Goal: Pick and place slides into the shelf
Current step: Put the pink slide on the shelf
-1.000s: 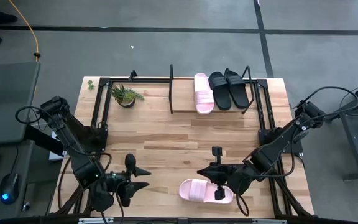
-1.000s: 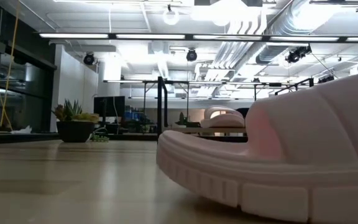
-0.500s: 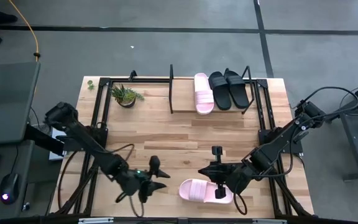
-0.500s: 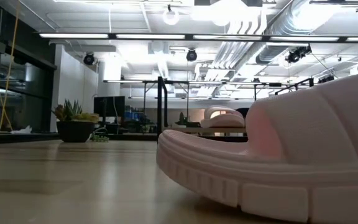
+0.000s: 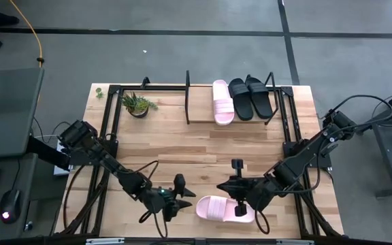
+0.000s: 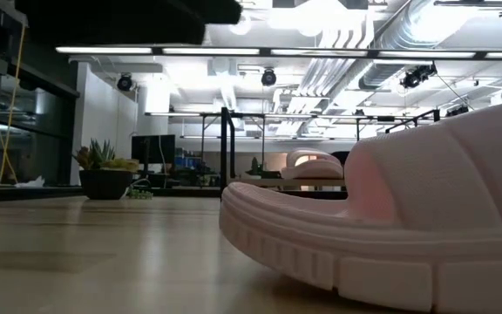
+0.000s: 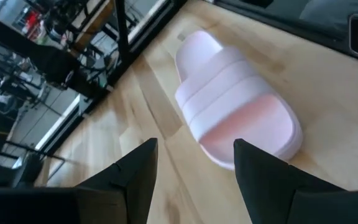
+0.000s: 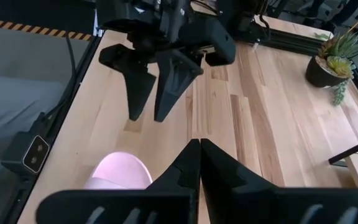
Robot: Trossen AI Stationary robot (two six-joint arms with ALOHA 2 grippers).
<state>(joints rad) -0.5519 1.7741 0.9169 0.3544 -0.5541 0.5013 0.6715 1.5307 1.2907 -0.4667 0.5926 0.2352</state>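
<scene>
One pale pink slide (image 5: 224, 209) lies sole down near the table's front edge, right of centre; it fills the lower right of the low view (image 6: 390, 227). My left gripper (image 5: 184, 198) stands open just left of it, fingers pointing at it; in the left wrist view the slide (image 7: 238, 112) lies beyond the gripper (image 7: 194, 171). My right gripper (image 5: 224, 186) hangs shut above the table, just beyond the slide's far side. On the shelf (image 5: 201, 103) at the far edge rest another pink slide (image 5: 223, 102) and two black slides (image 5: 249, 97).
A potted plant (image 5: 138, 104) stands at the far left of the table, beside the shelf. Black frame rails (image 5: 107, 136) run along the table's left and right sides. Bare wood lies between the shelf and the grippers. The right wrist view shows my left gripper (image 8: 157, 81) facing it.
My left gripper has swung from the near left corner toward the table's right along the front edge and down, ending close to the pink slide's left end. It has rolled a little and stayed open. The slide has not moved.
</scene>
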